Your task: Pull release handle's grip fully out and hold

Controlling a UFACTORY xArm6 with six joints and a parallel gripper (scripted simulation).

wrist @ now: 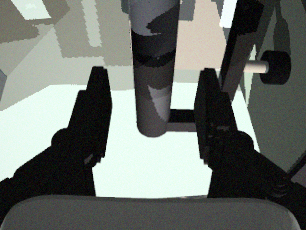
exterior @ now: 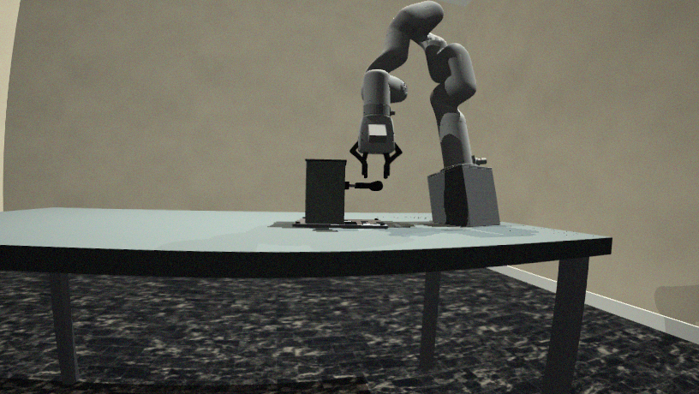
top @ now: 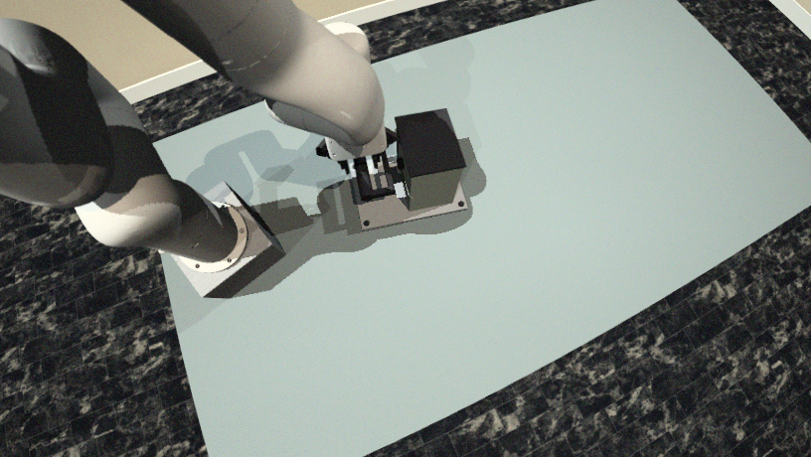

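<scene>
The release handle's dark housing point(top: 429, 148) stands on a grey baseplate point(top: 412, 212) on the table. Its grip bar point(exterior: 374, 185) sticks out on a thin rod toward the arm's base, level and close to the housing. My gripper point(exterior: 374, 174) hangs straight down over the bar, fingers open, tips just above it and not touching. In the wrist view the grey bar point(wrist: 154, 69) runs lengthwise between and below my two black fingers, with a gap on each side. In the overhead view my wrist hides most of the bar point(top: 368, 175).
The arm's grey base block point(top: 239, 243) stands on the table beside the baseplate; it also shows in the side view point(exterior: 463, 195). The housing point(exterior: 325, 190) rises right beside my fingers. The table edges are far from the handle.
</scene>
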